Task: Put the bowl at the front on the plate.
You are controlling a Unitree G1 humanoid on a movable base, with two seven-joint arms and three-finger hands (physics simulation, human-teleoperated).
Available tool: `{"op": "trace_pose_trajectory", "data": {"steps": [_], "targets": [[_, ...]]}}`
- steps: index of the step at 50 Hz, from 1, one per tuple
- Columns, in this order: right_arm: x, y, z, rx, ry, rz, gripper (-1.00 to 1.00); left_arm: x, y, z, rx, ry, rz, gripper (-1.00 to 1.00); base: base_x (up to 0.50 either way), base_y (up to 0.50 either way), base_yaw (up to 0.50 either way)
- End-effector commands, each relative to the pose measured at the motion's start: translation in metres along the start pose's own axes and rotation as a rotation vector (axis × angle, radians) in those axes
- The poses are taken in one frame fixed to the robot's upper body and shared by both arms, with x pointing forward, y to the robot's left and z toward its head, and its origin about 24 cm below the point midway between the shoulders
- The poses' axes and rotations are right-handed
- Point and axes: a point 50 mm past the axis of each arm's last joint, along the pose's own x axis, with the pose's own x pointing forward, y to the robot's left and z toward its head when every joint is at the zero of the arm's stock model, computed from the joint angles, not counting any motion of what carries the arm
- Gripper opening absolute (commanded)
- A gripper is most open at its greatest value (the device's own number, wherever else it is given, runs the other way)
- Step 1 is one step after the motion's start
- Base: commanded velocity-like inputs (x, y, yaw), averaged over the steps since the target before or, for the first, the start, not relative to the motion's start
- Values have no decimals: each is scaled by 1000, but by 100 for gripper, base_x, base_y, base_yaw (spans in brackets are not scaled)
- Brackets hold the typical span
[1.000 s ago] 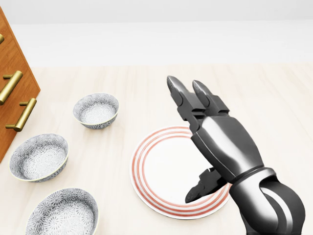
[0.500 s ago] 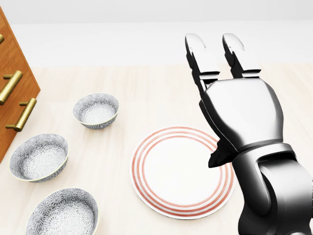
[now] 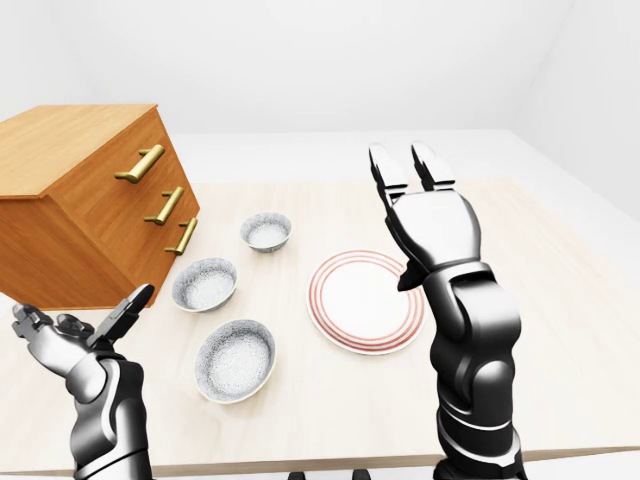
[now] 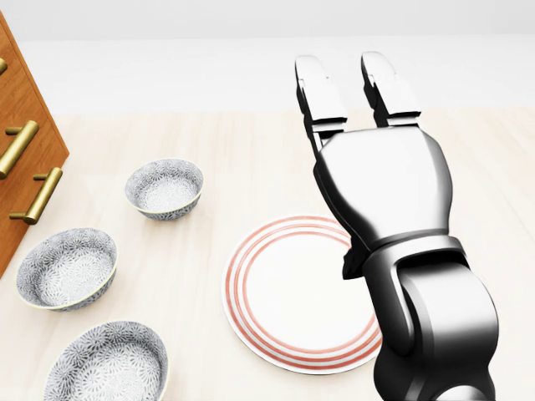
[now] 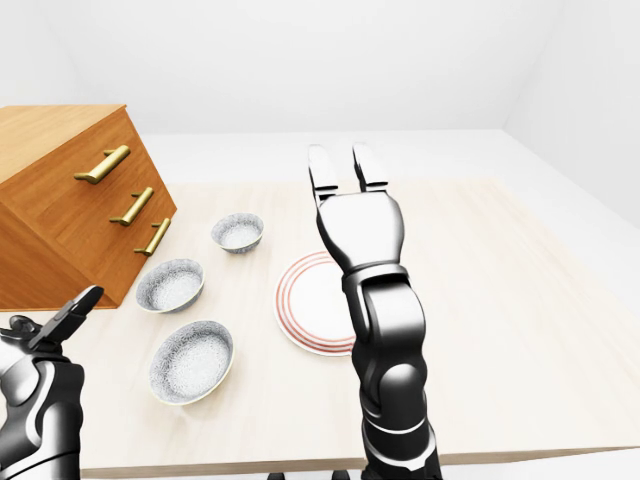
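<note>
Three grey patterned bowls stand in a row left of the plate; the lowest bowl in the head view is nearest the bottom edge, with the middle bowl and the top bowl above it. All three hold nothing. The white plate with red rings lies bare on the table. My right gripper is held up above the plate's right side, fingers straight and open, hiding part of the rim. My left gripper hovers open at the lower left of the left-eye view, apart from the bowls.
A wooden chest of drawers with brass handles stands tilted at the left, close to the bowls. The pale wooden table stretches out to the right of the plate; its near edge runs along the bottom of the left-eye view.
My right hand rose from just over the plate to an upright pose, back toward the camera, then drifted slightly left. Bowls and plate stayed put.
</note>
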Motion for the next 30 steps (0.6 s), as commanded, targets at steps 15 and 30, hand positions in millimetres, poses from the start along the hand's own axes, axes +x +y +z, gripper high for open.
{"op": "trace_pose_trajectory", "data": {"steps": [15,30], "targets": [[-5,9,9,15,-11,40,100,0,0,2,-11,-3,-1,100,0,0,0],[-3,11,14,6,-19,50,100,0,0,0,-4,4,0,100,0,0,0]]}}
